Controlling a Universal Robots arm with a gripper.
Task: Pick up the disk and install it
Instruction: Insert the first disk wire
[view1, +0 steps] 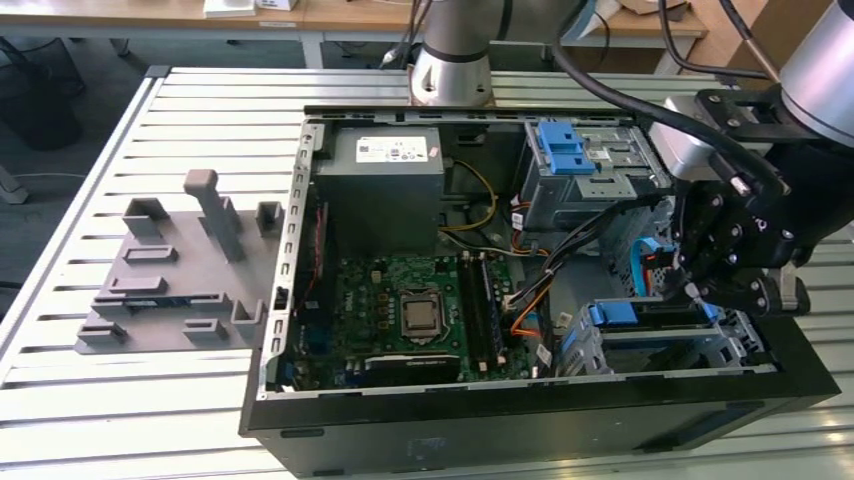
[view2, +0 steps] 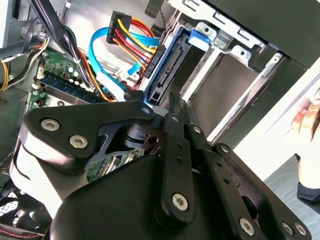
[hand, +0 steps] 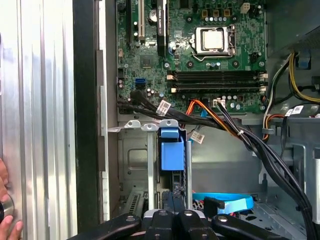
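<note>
Black linkage bars of the robot's hand (view2: 175, 105) lie closest to the lens in both wrist views. Its two slim fingers are drawn tight together with no gap showing. Their tips sit at the edge of the disk (view2: 159, 75). Whether they actually press on it, I cannot tell.

The disk stands on edge in a metal bay inside an open computer case (view1: 287, 330), framed by its blue plastic carrier. In the first wrist view the carrier's blue tab marks the disk (hand: 172, 155), directly in line with the hand (hand: 173, 192). In the exterior view the disk (view1: 650, 265) shows as a blue strip toward the exterior view's right, just beside the hand (view1: 694, 290).

A bundle of red, orange and yellow wires (view2: 132, 40) and a flat blue cable (view2: 100, 55) run close to the disk. Beyond them lies a green motherboard (view1: 400, 310). A grey power-supply box (view1: 387, 165) and a blue-latched drive cage (view1: 574, 160) sit along the far side of the case.

The case rests on a slatted metal bench (view1: 134, 420). A grey plastic fixture (view1: 174, 270) stands on the bench, on the exterior view's left, well apart from the hand. A person's fingers (hand: 6, 225) show on the bench outside the case wall.
</note>
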